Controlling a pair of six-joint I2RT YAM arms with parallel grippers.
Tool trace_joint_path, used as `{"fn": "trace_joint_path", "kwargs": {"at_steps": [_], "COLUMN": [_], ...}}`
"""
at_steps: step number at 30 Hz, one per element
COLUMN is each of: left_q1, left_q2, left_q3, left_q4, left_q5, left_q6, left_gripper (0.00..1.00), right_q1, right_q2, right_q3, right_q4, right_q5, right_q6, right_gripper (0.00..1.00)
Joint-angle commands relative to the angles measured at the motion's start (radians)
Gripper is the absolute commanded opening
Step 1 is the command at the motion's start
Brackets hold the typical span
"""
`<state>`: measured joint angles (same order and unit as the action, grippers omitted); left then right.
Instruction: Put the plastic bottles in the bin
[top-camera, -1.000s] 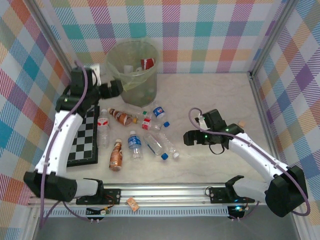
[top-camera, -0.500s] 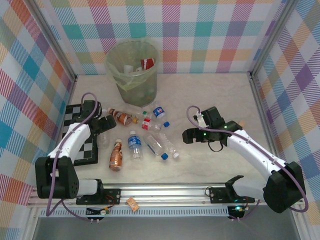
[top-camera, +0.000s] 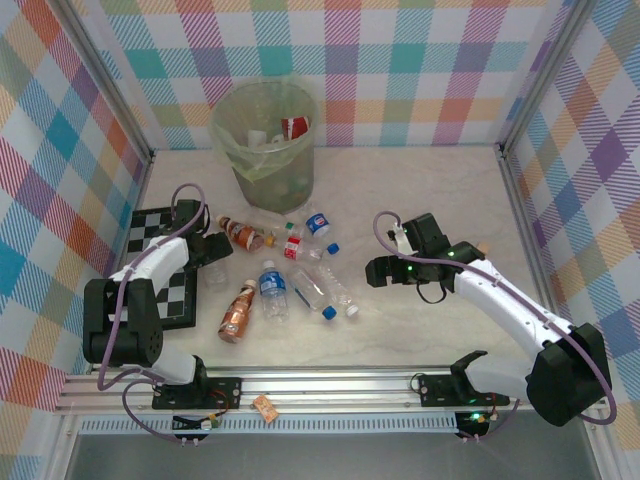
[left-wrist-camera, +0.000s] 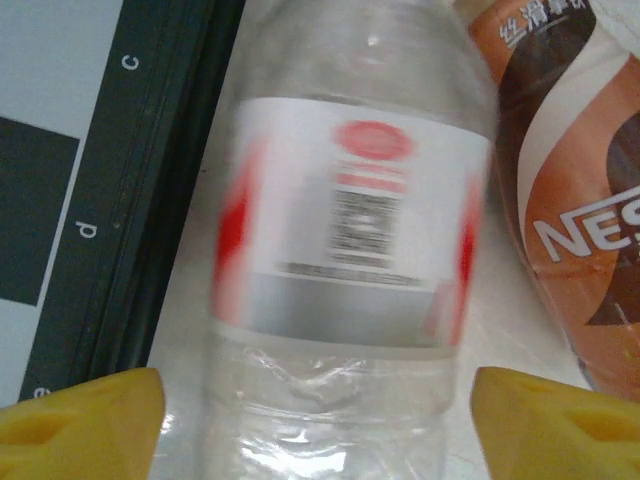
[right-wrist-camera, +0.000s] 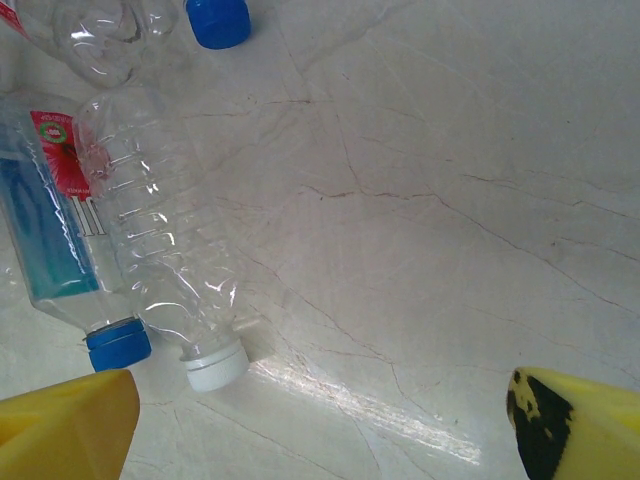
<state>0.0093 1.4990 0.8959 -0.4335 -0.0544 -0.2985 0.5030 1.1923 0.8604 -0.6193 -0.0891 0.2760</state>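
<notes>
Several plastic bottles lie in a loose group mid-table. My left gripper (top-camera: 214, 262) is low over a clear bottle with a red and white label (top-camera: 215, 277), beside the chessboard. In the left wrist view this red-labelled bottle (left-wrist-camera: 350, 230) lies between my yellow fingertips (left-wrist-camera: 80, 420), which stand wide apart on either side of it; the left gripper (left-wrist-camera: 320, 425) is open. A brown Nescafe bottle (left-wrist-camera: 570, 190) lies just right of it. My right gripper (top-camera: 375, 270) hovers open above bare table, right of a clear white-capped bottle (right-wrist-camera: 165, 230) and a blue-labelled bottle (right-wrist-camera: 45, 240). The pale-green bin (top-camera: 265, 130) at the back holds several bottles.
A black and white chessboard (top-camera: 160, 275) lies along the left, its dark edge (left-wrist-camera: 150, 230) right beside the red-labelled bottle. Plaid walls close in the table on three sides. Bare marble (top-camera: 420, 200) stretches right of the bottles and behind my right arm.
My left arm has swung down from the bin's rim to the bottle beside the chessboard. The brown and blue-labelled bottles near the front shifted slightly. My right arm has barely moved.
</notes>
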Motion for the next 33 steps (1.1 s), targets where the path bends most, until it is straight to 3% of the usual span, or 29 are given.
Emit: {"fn": "trace_joint_path", "kwargs": {"at_steps": [1, 8, 14, 23, 27, 33], "left_q1": [0.009, 0.009, 0.008, 0.008, 0.008, -0.019], "left_q2": [0.000, 0.013, -0.077, -0.247, -0.266, -0.204], "left_q3": [0.003, 0.028, 0.073, 0.401, 0.551, 0.709], "left_q4": [0.018, -0.005, -0.069, -0.248, -0.197, 0.022], "left_q5": [-0.010, -0.017, 0.016, 0.092, 0.157, 0.280], "left_q6": [-0.004, 0.008, 0.008, 0.071, 0.065, 0.024], "left_gripper": [0.74, 0.63, 0.62, 0.62, 0.58, 0.53], "right_q1": [-0.005, -0.004, -0.004, -0.004, -0.004, -0.005], "right_q2": [0.000, 0.007, 0.015, -0.001, -0.011, -0.030], "right_q3": [0.004, 0.010, 0.031, 0.046, 0.032, 0.034], "right_q4": [-0.005, -0.003, -0.011, -0.031, -0.029, -0.039], "right_q5": [0.002, 0.000, 0.000, 0.000, -0.004, 0.000], "right_q6": [-0.010, -0.011, -0.018, 0.003, 0.013, 0.024], "right_gripper": [0.94, 0.94, 0.94, 0.94, 0.94, 0.94]}}
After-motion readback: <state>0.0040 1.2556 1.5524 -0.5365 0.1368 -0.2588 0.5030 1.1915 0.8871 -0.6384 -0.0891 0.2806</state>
